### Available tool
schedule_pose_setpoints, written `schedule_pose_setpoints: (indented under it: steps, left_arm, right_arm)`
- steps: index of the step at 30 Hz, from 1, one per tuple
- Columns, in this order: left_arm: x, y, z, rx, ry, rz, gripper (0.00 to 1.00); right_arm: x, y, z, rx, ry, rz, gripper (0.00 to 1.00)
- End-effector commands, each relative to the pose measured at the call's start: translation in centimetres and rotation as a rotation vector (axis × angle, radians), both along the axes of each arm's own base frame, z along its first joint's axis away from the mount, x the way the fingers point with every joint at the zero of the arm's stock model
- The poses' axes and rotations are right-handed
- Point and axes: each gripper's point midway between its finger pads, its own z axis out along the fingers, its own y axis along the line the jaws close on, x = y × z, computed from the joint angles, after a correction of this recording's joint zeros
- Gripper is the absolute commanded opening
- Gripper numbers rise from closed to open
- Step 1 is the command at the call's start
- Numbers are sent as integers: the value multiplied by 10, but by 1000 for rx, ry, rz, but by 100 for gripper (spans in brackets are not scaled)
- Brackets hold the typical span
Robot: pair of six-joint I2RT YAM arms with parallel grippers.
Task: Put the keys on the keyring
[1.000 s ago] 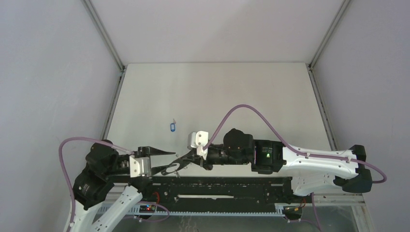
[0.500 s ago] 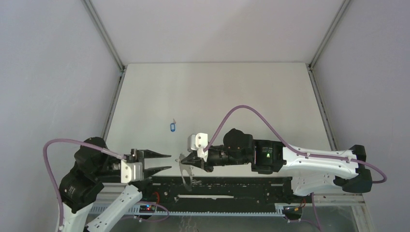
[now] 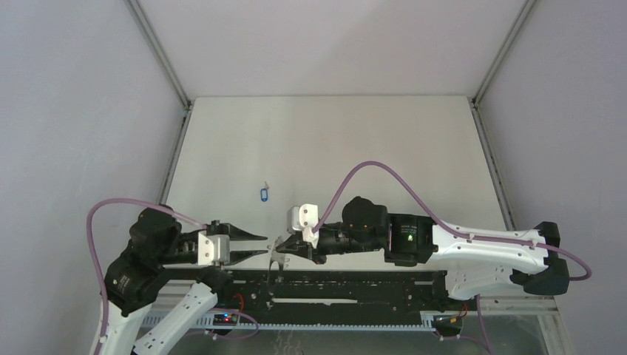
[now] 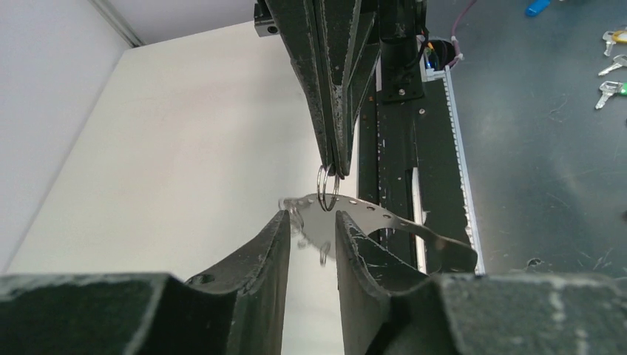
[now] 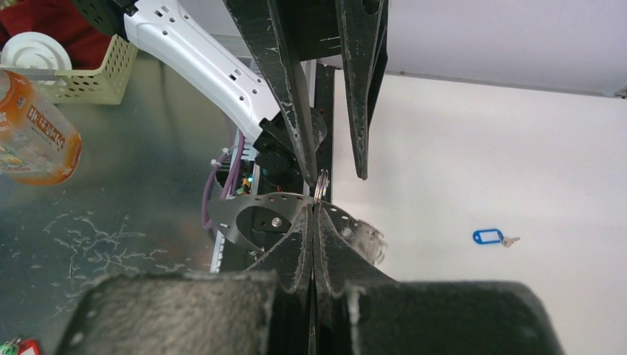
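The keyring is a thin grey metal loop with a row of holes and small rings along its edge. My right gripper is shut on one of these small rings and holds the keyring above the table's near edge. My left gripper is open and points at the right gripper, with the keyring's edge just beyond its fingertips. In the top view the left gripper is close to the keyring. The blue-headed key lies on the table farther out; it also shows in the right wrist view. The black-headed key is not visible.
A black rail runs along the table's near edge under both grippers. Beyond it are an orange bottle and a yellow basket. Other loose keys lie on the dark surface off the table.
The left gripper drew back to the left, then came forward again toward the keyring, staying open. The keyring swung in the right gripper's grasp and now hangs edge-on.
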Motion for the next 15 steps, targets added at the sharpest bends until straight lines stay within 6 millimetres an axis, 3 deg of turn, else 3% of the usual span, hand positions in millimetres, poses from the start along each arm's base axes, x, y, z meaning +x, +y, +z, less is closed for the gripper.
schedule_pose_setpoints:
  steps: [1,15]
  left_arm:
    - [0,-6,-1,-29,61,-15,33]
    - [-8,-9,5,-63,71,-59,26]
  right_arm:
    - [-1,-2,36,121,-6,3,0]
    - [-1,3,36,131,2,6,0]
